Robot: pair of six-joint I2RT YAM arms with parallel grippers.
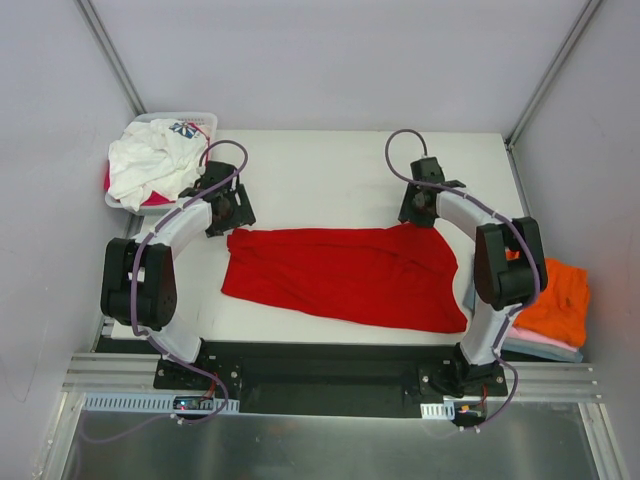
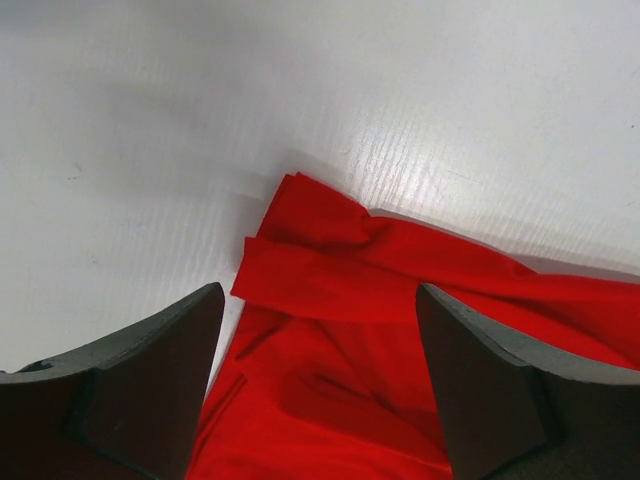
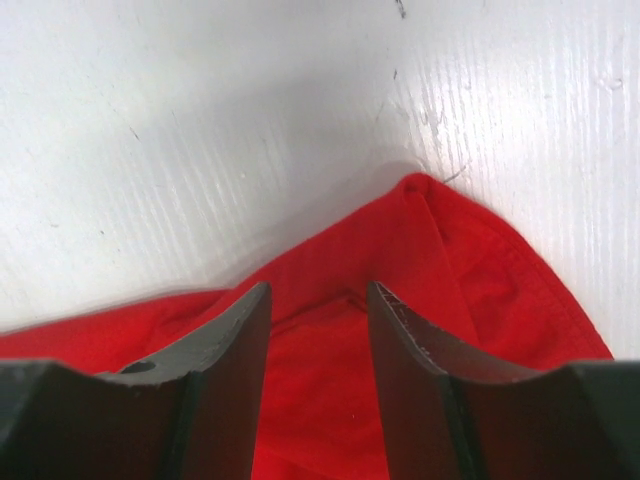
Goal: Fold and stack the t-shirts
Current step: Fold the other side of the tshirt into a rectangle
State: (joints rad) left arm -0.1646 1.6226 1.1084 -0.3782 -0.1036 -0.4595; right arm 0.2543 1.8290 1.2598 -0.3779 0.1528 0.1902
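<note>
Left tool (image 2: 320, 292) wide, right tool (image 3: 318, 292) narrower, both straddling far corners of the plain red cloth t-shirt (image 1: 340, 275), seemingly for folding.

Pink t-shirt (image 1: 548, 341) mostly under orange t-shirt (image 1: 560, 298).

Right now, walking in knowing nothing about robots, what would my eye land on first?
The bright red t-shirt spread across the middle of the white table, with the left claw and the right claw poised over its two far corners. Next, the white basket heaped with a crumpled white shirt at the far left corner, and an orange shirt at the right edge.
</note>
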